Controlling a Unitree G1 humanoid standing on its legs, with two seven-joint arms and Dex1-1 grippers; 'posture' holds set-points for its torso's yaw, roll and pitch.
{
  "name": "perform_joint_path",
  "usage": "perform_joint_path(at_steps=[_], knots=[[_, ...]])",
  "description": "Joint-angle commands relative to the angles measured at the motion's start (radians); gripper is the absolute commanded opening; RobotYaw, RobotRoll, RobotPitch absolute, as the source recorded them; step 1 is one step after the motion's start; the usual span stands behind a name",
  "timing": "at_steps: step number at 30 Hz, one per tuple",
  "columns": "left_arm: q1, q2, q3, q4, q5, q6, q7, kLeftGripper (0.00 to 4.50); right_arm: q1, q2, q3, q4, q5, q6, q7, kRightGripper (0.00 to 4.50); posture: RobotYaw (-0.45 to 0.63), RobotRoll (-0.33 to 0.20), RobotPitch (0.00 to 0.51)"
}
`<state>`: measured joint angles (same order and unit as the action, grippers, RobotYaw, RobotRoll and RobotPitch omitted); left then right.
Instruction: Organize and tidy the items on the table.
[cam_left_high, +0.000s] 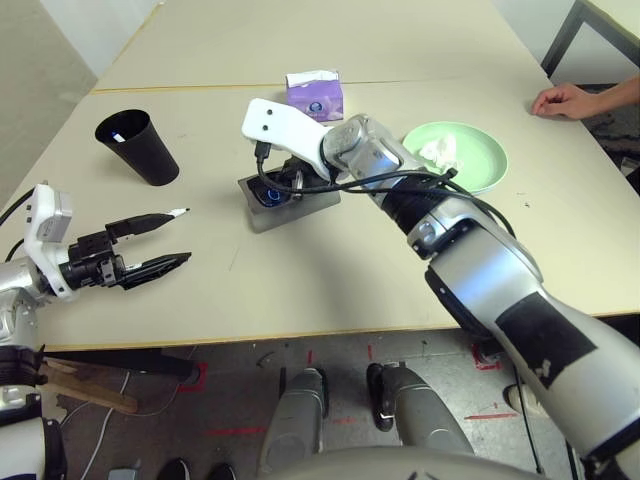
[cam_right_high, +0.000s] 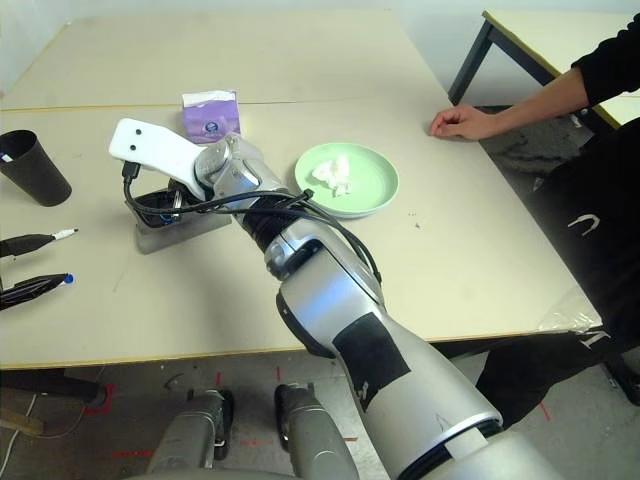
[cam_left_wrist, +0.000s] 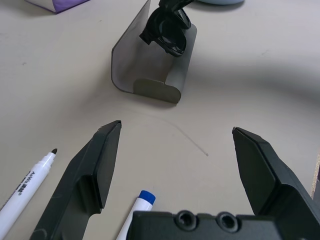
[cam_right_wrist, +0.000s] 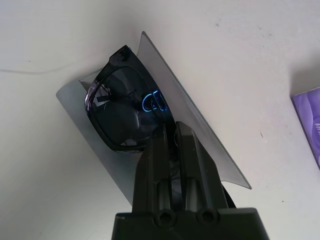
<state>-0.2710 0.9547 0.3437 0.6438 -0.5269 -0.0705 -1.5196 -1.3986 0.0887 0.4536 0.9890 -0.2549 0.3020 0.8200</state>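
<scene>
The pale beige tabletop (cam_left_high: 390, 285) spreads smooth and flat beneath both grippers, a thin seam line crossing it on the far side of the right gripper (cam_right_wrist: 173, 128). Around it are a grey floor (cam_left_high: 240, 400) with red marks and loose cables, a pale wall (cam_right_high: 300, 4), and a second table (cam_right_high: 540, 40) well off to the right gripper's right. A person (cam_right_high: 590, 230) in dark clothing stands on that side, one hand (cam_right_high: 462, 122) resting near the table's edge. The light-green plate (cam_left_high: 480, 160) lies to the right of the right gripper, with the crumpled white tissue (cam_left_high: 440, 153) on it. Directly under the right gripper, the grey glasses case (cam_left_wrist: 142, 65) sits open. A black cup (cam_left_high: 145, 150) stands tilted beyond the left gripper (cam_left_high: 189, 234), and a purple and white box (cam_left_high: 315, 97) is just beyond the right one, its round emblem visible but its wording unreadable. The right gripper's fingers are together, clamped on the black sunglasses (cam_right_wrist: 125, 110) at the case's opening. The left gripper's fingers stand wide apart and empty; near them lie the black-tipped white marker (cam_left_wrist: 25, 192), bearing small black lettering too unclear to read, and the blue-capped white marker (cam_left_wrist: 136, 212).
</scene>
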Motion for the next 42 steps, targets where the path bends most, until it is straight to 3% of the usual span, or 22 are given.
perform_joint_path(at_steps=[1, 30, 42], knots=[[0.006, 0.013, 0.02, 0.009, 0.01, -0.005, -0.008, 4.5, 0.004, 0.022, 0.0, 0.004, -0.012, -0.015, -0.007, 0.02, 0.09, 0.0, 0.195], [0.109, 0.0, 0.075, -0.198, -0.025, 0.109, 0.065, 4.5, -0.044, 0.085, -0.048, 0.242, -0.032, -0.198, -0.156, 0.02, 0.13, 0.0, 0.203], [0.053, -0.009, 0.059, -0.116, -0.005, 0.069, 0.044, 4.5, 0.008, 0.083, -0.048, 0.227, -0.033, -0.168, -0.122, 0.02, 0.12, 0.0, 0.2]])
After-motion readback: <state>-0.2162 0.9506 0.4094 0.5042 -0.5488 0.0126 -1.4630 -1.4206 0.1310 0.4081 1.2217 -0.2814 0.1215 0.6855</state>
